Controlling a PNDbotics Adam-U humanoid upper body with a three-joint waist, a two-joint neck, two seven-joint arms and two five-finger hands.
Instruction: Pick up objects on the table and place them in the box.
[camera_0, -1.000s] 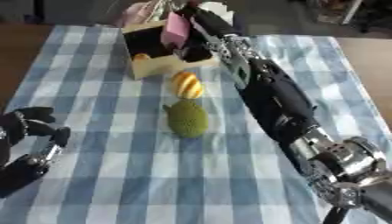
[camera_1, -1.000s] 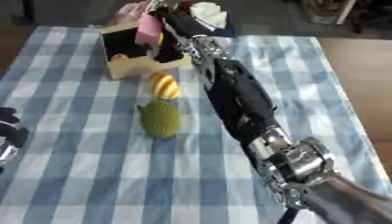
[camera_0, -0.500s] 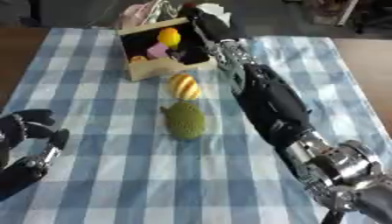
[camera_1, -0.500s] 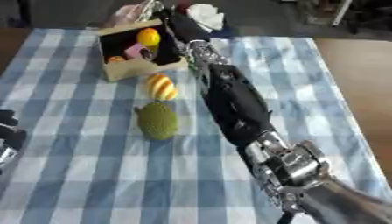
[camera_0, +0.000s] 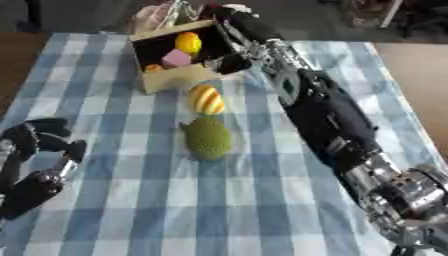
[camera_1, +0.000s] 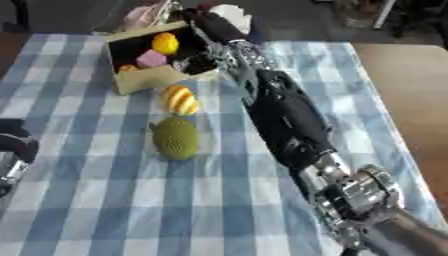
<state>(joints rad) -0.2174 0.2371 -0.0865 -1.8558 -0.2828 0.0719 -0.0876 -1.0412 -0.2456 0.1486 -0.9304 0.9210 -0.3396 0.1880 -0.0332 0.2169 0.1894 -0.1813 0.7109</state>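
An open cardboard box (camera_0: 177, 78) stands at the far middle of the checked cloth. Inside it lie a yellow thing (camera_0: 187, 42), a pink block (camera_0: 177, 58) and a small orange thing (camera_0: 153, 67). In front of the box, a yellow-and-orange striped egg shape (camera_0: 206, 99) lies on the cloth, and a green bumpy fruit (camera_0: 208, 137) lies nearer to me. My right arm stretches from the lower right to the box, its hand (camera_0: 233, 19) above the box's far right corner and holding nothing. My left hand (camera_0: 41, 146) hovers at the lower left with relaxed fingers.
The blue-and-white checked cloth (camera_0: 131, 210) covers the table, with bare brown wood (camera_1: 402, 75) along its right side. A white object (camera_1: 230, 12) and a crumpled clear bag (camera_0: 153, 15) lie behind the box. My right forearm (camera_0: 328, 117) crosses the cloth's right half.
The pink block left my right hand and now lies in the box. The hand moved back to the box's far right corner. The left hand stayed put.
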